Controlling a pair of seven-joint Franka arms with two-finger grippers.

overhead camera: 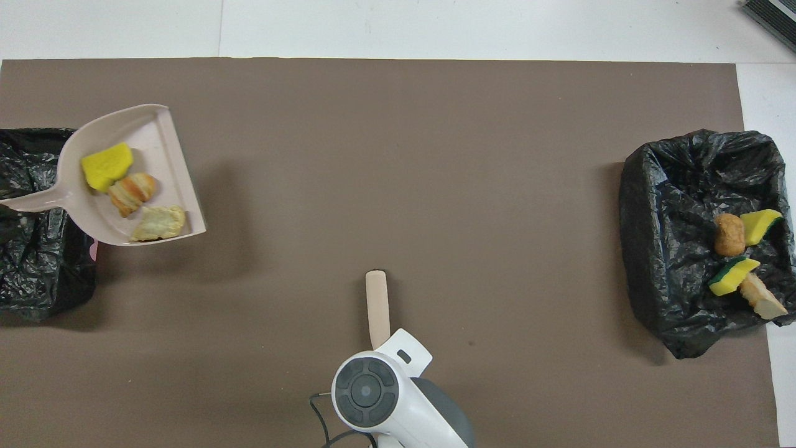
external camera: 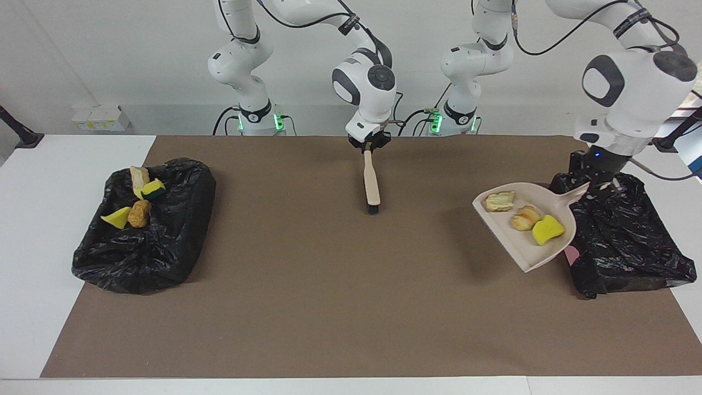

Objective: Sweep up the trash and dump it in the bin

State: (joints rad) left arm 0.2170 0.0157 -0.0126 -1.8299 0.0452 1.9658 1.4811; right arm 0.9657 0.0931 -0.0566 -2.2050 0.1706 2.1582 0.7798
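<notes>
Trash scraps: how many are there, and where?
7. Three ride in the dustpan: beige chunk, orange-streaked piece, yellow sponge. Four lie in the bin at the right arm's end; folds may hide more.

Brown mat [external camera: 307,307] over white table [external camera: 44,219]. Glossy, crinkled black bin liners: one bin [external camera: 143,225] at left of facing view, another bin [external camera: 625,236] at right, pink patch at its lower edge. Pale beige dustpan [external camera: 524,241]; beige brush [external camera: 372,184], black bristles. Trash: bright yellow sponge piece [external camera: 545,230], orange-striped tan chunk [external camera: 525,218], pale beige chunk [external camera: 500,201]; orange-brown lump [external camera: 140,213], green-backed yellow sponge [external camera: 153,189].
</notes>
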